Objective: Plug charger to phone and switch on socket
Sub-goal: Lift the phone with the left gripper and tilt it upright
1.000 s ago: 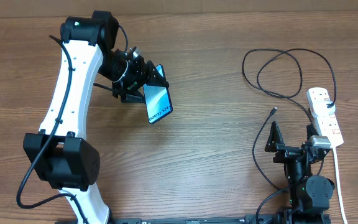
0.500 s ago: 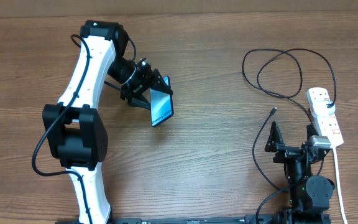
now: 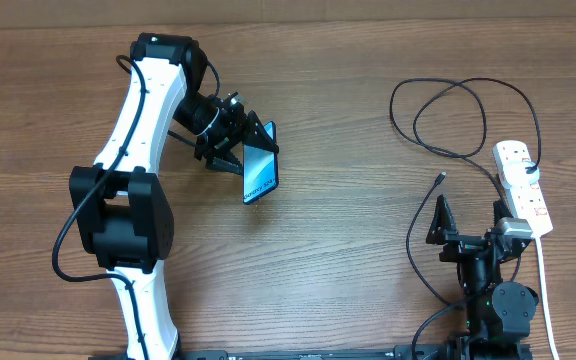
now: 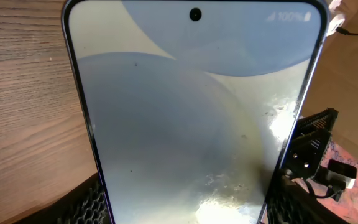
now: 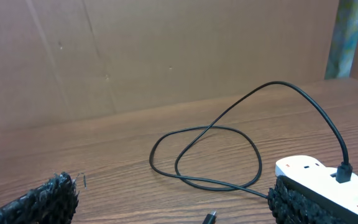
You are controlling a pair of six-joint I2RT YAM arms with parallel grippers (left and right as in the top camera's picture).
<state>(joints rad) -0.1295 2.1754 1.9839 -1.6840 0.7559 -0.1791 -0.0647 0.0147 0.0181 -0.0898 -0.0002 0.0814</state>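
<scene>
The left gripper (image 3: pixel 248 140) pinches the phone (image 3: pixel 260 175), tilted over the counter's (image 3: pixel 348 260) left half, well apart from the charger tip (image 3: pixel 439 180), which lies just ahead of the spread right gripper (image 3: pixel 468 215).

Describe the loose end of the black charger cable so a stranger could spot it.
On the right side of the table lies a white power strip with a thin black cable looping away from it. Follow that cable to its free end: a small black connector tip lying on bare wood ahead of the open right gripper, plugged into nothing.
</scene>
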